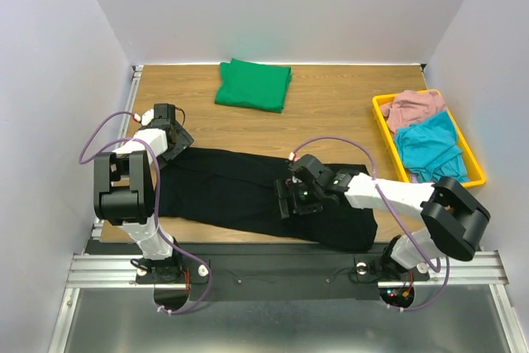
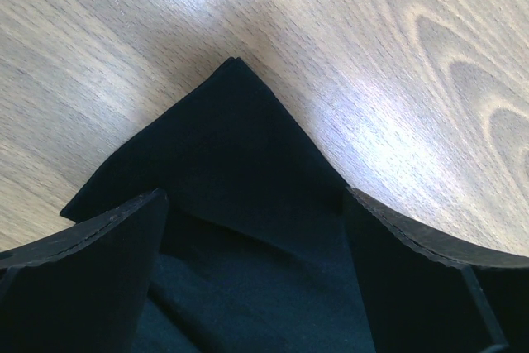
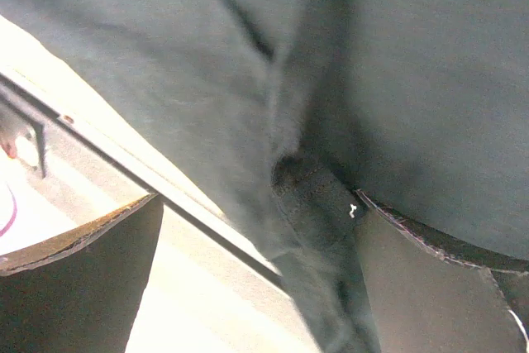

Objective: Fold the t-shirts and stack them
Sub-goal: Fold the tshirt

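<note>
Yellow bin (image 1: 379, 107) at right is holding pink cloth (image 1: 411, 107) and teal cloth (image 1: 430, 148); left fingers (image 2: 91, 287) and right fingers (image 3: 74, 287) are hovering spread over black t-shirt (image 1: 231, 188), green t-shirt (image 1: 254, 84) lying folded far

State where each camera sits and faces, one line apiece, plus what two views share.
Top external: above and behind the bases, looking down on the table; both arms show.
Left wrist: on the left arm, facing down at a corner of the black t-shirt; left jaws apart.
Right wrist: on the right arm, over the same shirt at the table's near edge; right jaws apart.
Shared: the black t-shirt, in all three.
</note>
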Action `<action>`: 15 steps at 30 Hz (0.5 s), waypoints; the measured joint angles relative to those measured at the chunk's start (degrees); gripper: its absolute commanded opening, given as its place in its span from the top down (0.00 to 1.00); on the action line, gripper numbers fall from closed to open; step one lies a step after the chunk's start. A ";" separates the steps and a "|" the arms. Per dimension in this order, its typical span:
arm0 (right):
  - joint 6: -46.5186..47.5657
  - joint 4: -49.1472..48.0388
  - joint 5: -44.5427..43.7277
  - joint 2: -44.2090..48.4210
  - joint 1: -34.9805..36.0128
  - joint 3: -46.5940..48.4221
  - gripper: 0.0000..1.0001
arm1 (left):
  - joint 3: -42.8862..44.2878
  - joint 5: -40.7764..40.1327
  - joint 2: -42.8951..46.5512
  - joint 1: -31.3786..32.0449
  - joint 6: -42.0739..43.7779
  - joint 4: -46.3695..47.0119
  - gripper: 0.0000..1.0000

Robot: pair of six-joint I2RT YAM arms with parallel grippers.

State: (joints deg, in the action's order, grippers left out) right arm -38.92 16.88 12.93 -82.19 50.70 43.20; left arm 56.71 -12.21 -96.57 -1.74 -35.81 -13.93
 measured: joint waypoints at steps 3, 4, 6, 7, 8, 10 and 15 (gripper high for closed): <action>0.37 -0.81 0.63 -2.40 2.43 2.67 0.00 | 0.00 0.00 0.00 0.00 0.00 -0.02 0.02; 0.46 -1.11 0.68 -3.17 3.48 3.65 0.00 | 0.00 0.00 0.00 0.00 0.00 -0.02 0.02; 0.59 -1.25 0.94 -4.55 6.32 6.05 0.00 | 0.00 0.00 0.00 0.00 0.00 0.00 0.02; 0.63 -1.53 1.07 -5.14 7.54 7.06 0.00 | 0.00 0.02 0.00 0.00 0.00 0.00 0.02; 0.68 -2.01 1.16 -5.81 8.81 7.96 0.00 | 0.00 0.02 0.00 0.00 0.00 0.00 0.02; 0.79 -2.60 1.38 -7.48 10.78 9.66 0.00 | 0.00 0.04 0.00 -0.02 0.00 0.00 0.02; 1.18 -3.15 1.70 -10.32 12.50 10.84 0.00 | 0.00 0.02 0.07 -0.13 0.00 -0.13 0.02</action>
State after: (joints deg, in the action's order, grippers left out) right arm -37.74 13.74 14.63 -92.51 63.20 54.04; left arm 56.71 -12.19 -96.51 -1.87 -35.81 -14.06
